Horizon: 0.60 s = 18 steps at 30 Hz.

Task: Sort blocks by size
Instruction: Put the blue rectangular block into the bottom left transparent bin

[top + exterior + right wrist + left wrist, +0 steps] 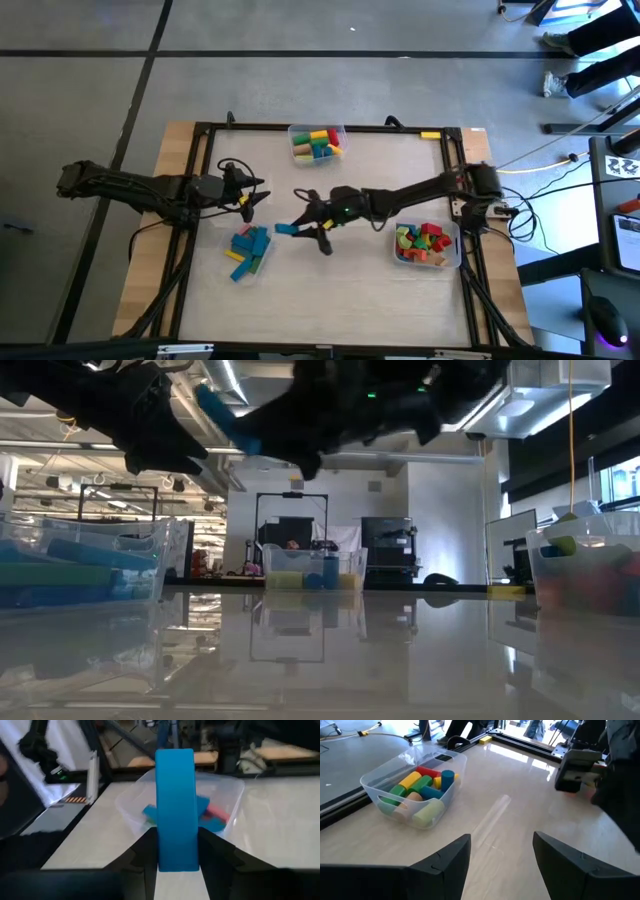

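While your right hand (176,857) is clamped on the long blue bar (175,810), carry it on over the bin of long blocks (250,250) just ahead before releasing. Left hand (501,855), fingers apart, waits beside.

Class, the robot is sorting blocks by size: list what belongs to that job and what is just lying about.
Job: blue bar in the right gripper; blocks in the three bins; left gripper, open.
Lying about: cables; yellow piece on the frame.
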### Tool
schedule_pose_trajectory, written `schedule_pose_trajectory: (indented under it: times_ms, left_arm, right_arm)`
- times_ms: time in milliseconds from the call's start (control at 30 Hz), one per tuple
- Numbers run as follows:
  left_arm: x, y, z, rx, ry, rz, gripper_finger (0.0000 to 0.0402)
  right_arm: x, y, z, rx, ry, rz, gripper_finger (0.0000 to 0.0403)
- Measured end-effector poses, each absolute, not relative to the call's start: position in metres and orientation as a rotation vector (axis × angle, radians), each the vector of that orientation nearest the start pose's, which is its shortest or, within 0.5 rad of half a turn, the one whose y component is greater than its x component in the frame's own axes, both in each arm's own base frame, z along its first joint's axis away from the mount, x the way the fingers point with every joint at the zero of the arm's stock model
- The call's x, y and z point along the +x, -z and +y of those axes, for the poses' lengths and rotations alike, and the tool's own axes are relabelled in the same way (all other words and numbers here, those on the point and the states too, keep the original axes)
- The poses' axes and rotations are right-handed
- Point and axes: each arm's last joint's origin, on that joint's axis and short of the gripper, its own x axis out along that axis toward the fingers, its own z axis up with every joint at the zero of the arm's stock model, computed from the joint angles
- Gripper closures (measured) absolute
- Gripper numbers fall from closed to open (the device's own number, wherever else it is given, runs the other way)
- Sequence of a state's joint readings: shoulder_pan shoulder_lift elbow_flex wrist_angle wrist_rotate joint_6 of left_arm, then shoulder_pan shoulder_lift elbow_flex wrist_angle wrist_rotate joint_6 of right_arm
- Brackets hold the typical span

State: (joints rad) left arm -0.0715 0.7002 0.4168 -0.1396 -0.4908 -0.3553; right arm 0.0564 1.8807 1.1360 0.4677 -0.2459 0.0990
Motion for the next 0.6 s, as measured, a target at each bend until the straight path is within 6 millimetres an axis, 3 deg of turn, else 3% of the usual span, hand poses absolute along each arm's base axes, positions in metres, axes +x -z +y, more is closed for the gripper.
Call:
schedule_pose_trajectory:
  times_ms: [367, 600]
  left_arm:
    - [0.156, -0.225, 0.003, -0.227, -0.479, 0.327, 0.0192]
    - [0.156, -0.225, 0.003, -0.228, -0.478, 0.322, 0.0192]
  right_arm:
    - [0.475, -0.199, 0.035, 0.150, -0.270, 0.258, 0.0282]
    - [0.497, -0.192, 0.035, 0.142, -0.248, 0.266, 0.0281]
